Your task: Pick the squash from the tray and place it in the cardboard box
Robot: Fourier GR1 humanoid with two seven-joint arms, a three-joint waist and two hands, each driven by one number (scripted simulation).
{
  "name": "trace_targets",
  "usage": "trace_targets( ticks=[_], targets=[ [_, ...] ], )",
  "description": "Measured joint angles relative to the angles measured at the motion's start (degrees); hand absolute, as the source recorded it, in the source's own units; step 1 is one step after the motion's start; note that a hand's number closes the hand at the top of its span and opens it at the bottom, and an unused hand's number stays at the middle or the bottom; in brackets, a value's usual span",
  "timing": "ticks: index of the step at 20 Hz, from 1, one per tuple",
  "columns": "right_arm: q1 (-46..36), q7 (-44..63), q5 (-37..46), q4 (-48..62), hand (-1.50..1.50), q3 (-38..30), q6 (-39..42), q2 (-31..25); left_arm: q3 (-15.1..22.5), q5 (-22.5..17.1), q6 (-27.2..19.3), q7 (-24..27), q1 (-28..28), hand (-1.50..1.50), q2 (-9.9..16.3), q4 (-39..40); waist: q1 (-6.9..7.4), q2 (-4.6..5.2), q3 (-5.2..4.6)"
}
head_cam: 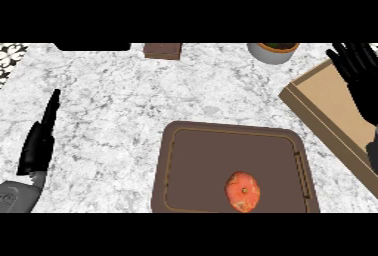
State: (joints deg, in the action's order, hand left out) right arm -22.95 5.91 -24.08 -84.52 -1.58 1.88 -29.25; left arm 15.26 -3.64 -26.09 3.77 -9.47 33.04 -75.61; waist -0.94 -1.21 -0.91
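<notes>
The squash [243,192] lies on the tray [184,150], long axis running toward the robot; right hand [359,75] nearer, fingers spread above the cardboard box [325,100]; left hand [37,142] straight-fingered

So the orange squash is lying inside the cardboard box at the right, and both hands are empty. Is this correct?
Not quite. The head view shows the squash lying on the brown tray, not inside the cardboard box at the right. The rest holds: the left hand and the right hand are both empty.
</notes>
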Motion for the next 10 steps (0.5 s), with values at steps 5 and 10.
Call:
trace_targets(
  ticks=[5, 10],
  targets=[
    [8.0, 2.2, 0.8, -10.5, -1.50, 1.3, -2.6, 1.4, -4.1, -8.5, 5.6, -1.5, 1.6, 0.00, -1.7, -3.9, -0.18, 0.30, 0.59],
    [15.9, -3.0, 10.0, -16.7, -1.50, -1.3, -12.1, 1.7, -6.4, -17.4, 10.2, -4.0, 5.1, 0.00, -4.5, -6.5, -1.81, -0.18, 0.68]
  ],
)
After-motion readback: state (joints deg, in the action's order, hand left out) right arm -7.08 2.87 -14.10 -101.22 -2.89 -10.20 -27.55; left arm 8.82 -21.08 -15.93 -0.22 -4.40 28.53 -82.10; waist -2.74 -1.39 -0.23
